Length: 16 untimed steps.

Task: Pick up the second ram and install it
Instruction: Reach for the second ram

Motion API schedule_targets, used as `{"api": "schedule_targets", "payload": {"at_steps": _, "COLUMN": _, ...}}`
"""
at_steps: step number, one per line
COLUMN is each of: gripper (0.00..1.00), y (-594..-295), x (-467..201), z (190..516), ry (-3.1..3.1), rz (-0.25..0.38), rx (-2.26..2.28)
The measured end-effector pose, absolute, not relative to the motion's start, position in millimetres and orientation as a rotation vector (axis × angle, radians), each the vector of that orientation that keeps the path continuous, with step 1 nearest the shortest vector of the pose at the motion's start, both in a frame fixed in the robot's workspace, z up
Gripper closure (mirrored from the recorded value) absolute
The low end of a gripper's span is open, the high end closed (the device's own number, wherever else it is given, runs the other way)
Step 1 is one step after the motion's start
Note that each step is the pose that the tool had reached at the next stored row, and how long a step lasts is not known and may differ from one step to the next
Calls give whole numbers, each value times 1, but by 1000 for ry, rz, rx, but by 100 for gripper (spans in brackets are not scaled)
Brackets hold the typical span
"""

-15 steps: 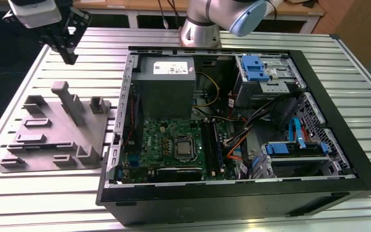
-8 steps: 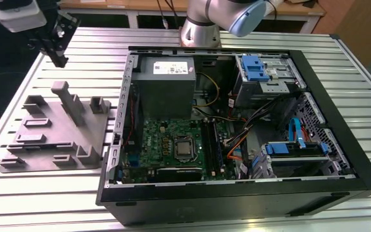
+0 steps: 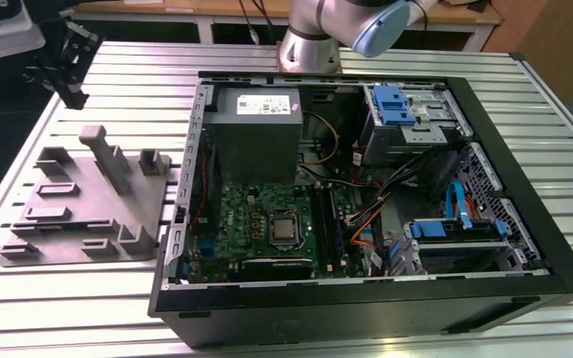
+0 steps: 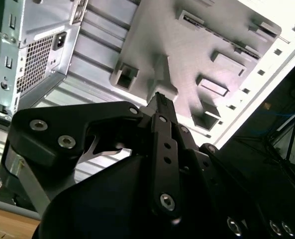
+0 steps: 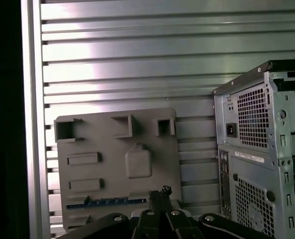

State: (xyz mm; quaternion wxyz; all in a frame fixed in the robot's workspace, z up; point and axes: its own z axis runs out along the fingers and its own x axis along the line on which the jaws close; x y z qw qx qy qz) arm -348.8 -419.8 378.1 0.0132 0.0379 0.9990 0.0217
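The second ram (image 5: 107,201) in a grey holder (image 5: 112,172)
Thin dark-blue strip along the holder's edge; claw (image 5: 159,192) nearby, pinched narrow, empty.

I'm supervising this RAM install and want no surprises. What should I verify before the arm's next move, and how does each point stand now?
1. Thin blue-green RAM stick lies in the grey moulded fixture: ok.
2. Black gripper holds nothing: ok.
3. Jaws open for the pick: not ok, shut.
4. Gripper apart from the stick: ok.
5. Free slot on the green motherboard inside the open black computer case: cannot tell.
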Motion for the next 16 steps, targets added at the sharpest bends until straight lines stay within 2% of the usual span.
{"api": "schedule_targets", "payload": {"at_steps": 16, "gripper": 90, "y": -430, "x": -380, "z": 366, "ry": 3112, "rz": 68, "rx": 118}}
